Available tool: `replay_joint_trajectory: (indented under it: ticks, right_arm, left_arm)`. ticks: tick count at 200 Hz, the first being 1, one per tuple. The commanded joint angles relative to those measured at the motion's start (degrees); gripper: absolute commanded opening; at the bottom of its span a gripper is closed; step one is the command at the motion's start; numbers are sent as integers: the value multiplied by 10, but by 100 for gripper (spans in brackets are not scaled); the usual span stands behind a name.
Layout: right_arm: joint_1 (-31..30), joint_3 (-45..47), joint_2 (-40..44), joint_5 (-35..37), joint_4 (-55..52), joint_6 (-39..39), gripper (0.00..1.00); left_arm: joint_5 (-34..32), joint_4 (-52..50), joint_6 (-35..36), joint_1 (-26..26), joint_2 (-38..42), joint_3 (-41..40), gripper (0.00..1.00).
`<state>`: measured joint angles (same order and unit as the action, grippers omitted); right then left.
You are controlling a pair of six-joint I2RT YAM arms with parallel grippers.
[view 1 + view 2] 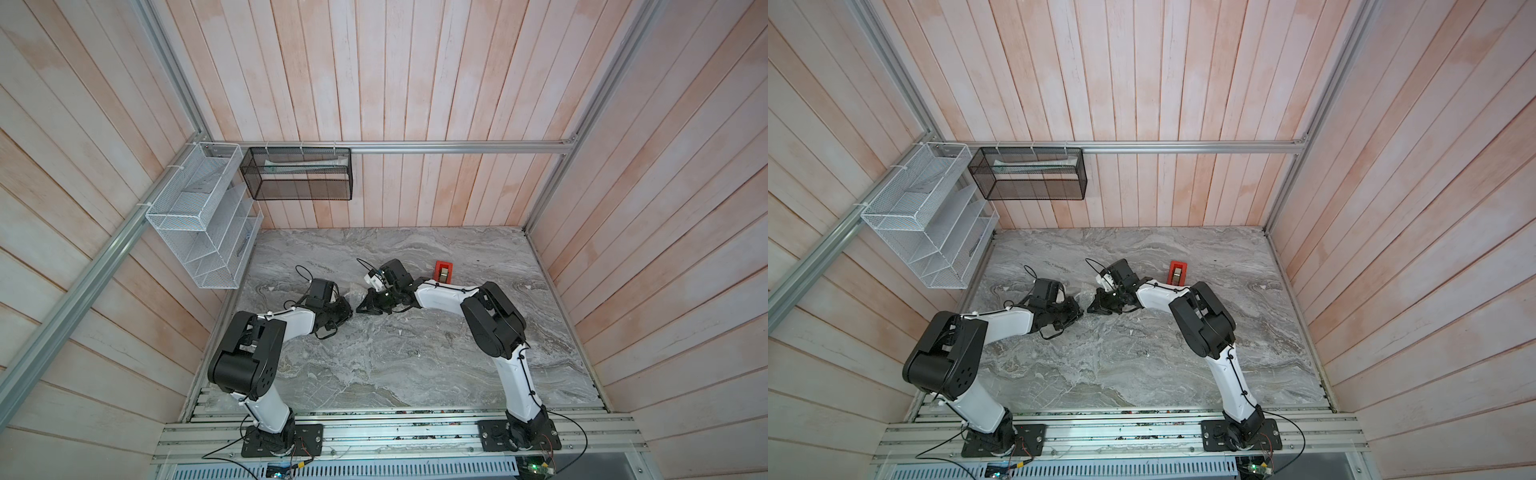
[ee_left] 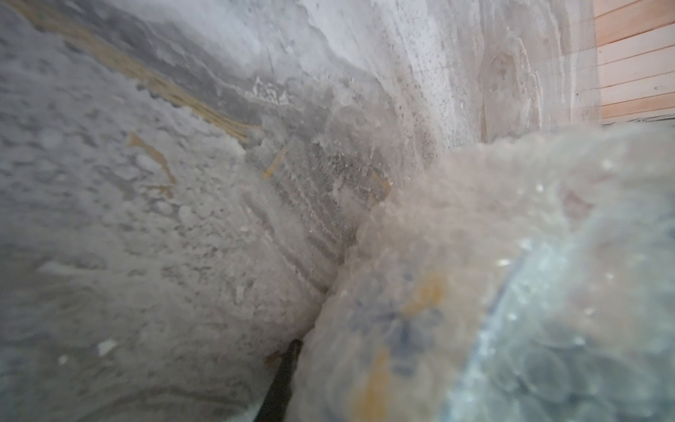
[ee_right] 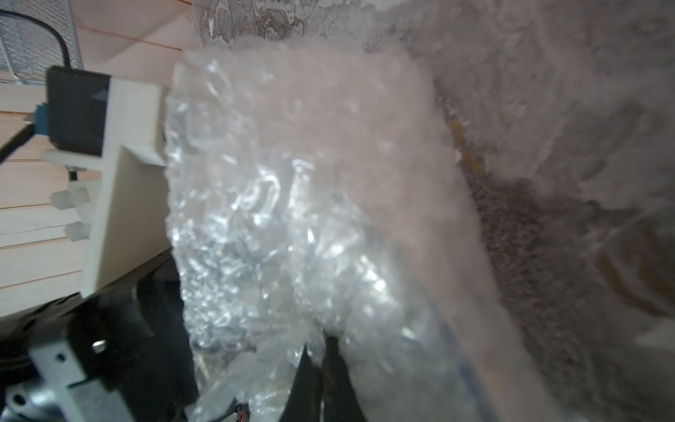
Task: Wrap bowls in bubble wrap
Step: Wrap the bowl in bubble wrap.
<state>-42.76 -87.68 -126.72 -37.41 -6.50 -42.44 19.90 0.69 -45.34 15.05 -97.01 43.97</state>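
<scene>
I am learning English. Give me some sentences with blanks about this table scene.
The tape dispenser on the table is ___.
The mesh basket on the back wall is ___.
The wire rack beside it is ___.
Through the bubble wrap, the bowl shows yellow and ___ marks.
Missing words: red, black, white, blue.

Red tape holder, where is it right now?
In both top views the red tape holder sits on the marble table, toward the back and right of middle, just behind the right arm.
</scene>
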Motion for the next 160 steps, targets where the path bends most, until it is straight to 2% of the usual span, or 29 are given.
replay_joint_trajectory:
  ticks: [1, 14, 40, 65, 90, 140, 160]
  right_arm:
    - [-16, -28, -52, 83, -134, 58, 0]
    - [-18, -44, -58, 94, -152, 69, 0]
    - [-19, -63, -70, 96, -165, 78, 0]
    - [-21, -79, -80, 100, -175, 87, 0]
    - [-22, -89, -84, 106, -178, 95, 0]
    - [-28, -119, -87, 121, -198, 111, 0]
    - [-30, -124, -91, 122, -200, 112, 0]
  left_arm:
    - [25, 7, -18, -23, 12, -21, 14]
    - [28, 6, -20, -35, 25, -25, 19]
    - [27, -3, -17, -51, 44, -23, 22]
    - [34, 6, -20, -64, 60, -27, 36]
    - [43, 7, -22, -74, 75, -32, 46]
    - [53, 24, -36, -99, 122, -64, 54]
    - [49, 26, -37, -100, 149, -68, 67]
